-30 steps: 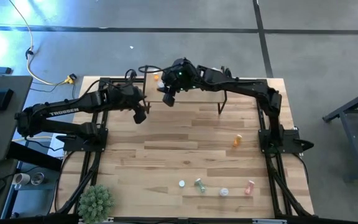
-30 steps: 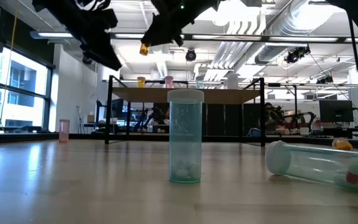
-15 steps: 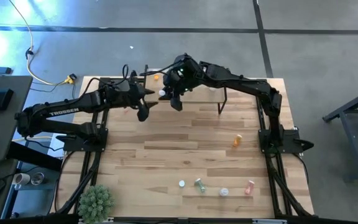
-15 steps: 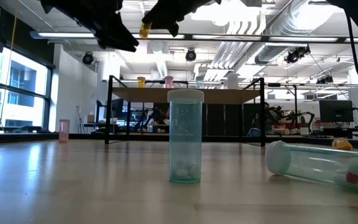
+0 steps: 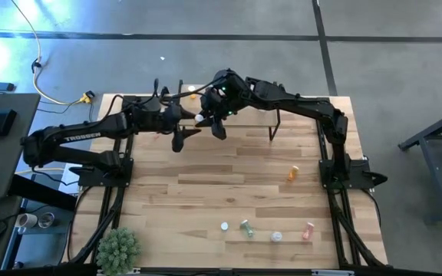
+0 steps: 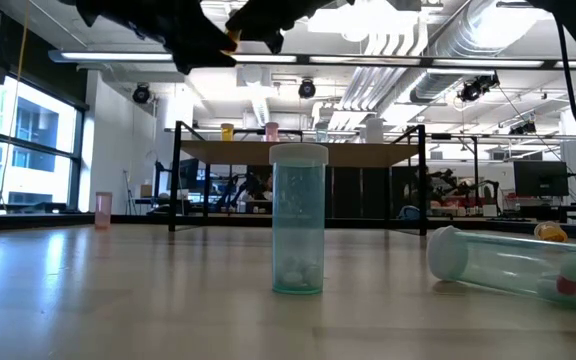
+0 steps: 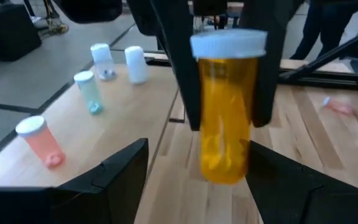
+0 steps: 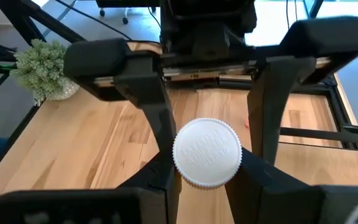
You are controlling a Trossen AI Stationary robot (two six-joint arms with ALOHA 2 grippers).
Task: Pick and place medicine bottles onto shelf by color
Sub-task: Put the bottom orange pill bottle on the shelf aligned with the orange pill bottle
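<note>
Overhead, right tool [image 5: 209,123] clamps orange bottle [image 7: 225,118] (white-capped); left tool [image 7: 191,168] gapes wide, seemingly just beneath it.

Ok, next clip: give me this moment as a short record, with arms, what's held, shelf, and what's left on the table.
right gripper: jaws shut on orange bottle, held in the air in front of the shelf
left gripper: jaws open around that bottle, ready for a handover
shelf: five bottles standing
table: six bottles loose
plant: near left corner
</note>
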